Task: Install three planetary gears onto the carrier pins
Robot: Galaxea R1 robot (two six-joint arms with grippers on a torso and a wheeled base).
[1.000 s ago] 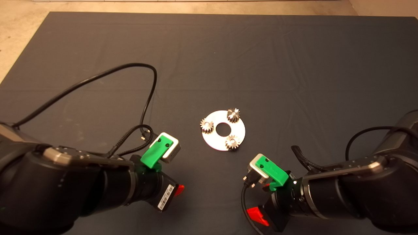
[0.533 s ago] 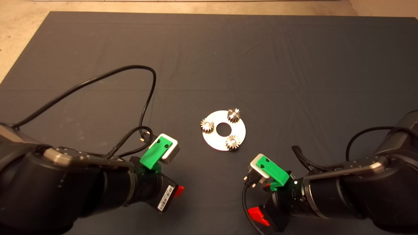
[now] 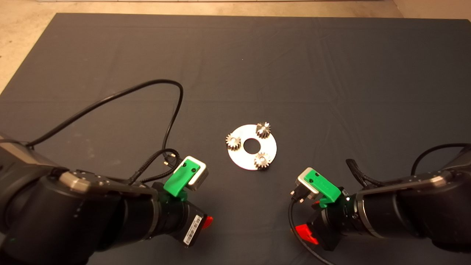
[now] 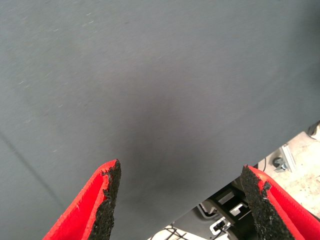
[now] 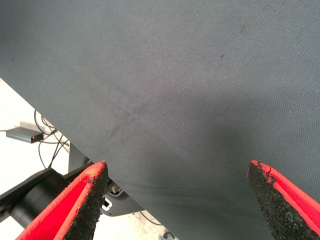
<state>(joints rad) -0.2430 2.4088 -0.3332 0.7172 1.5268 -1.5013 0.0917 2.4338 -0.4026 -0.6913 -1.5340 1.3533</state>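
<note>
One silver disc [image 3: 251,158] lies flat near the middle of the dark mat [image 3: 257,66], and three planetary gears sit on it, spaced around its large centre hole: one [image 3: 233,141] on the side toward the left arm, one [image 3: 263,129] on the far side, one [image 3: 262,160] on the near side. Each gear shows a bright spot at its centre, where a carrier pin stands in the bore (the pins themselves are too small to make out apart from the gears), so all three gears are seated.

Two grippers are in the scene. The left gripper [image 4: 181,200] hangs over the mat near its front edge, well apart from the disc, with its two red fingers [image 4: 97,200] spread wide and nothing between the pads. The right gripper [image 5: 177,200] sits likewise at the other side, fingers [image 5: 85,200] spread, holding nothing.

Only the head view shows the disc and gears; both wrist views show bare mat between the fingers. The wrist views also show what lies past the mat's edge: pale floor, dark parts of the robot's base, and in the right wrist view a small black box [image 5: 22,135] with a red light and thin cables.

A black cable [image 3: 110,99] loops over the mat from the left arm. Nothing lies between either gripper and the disc.
</note>
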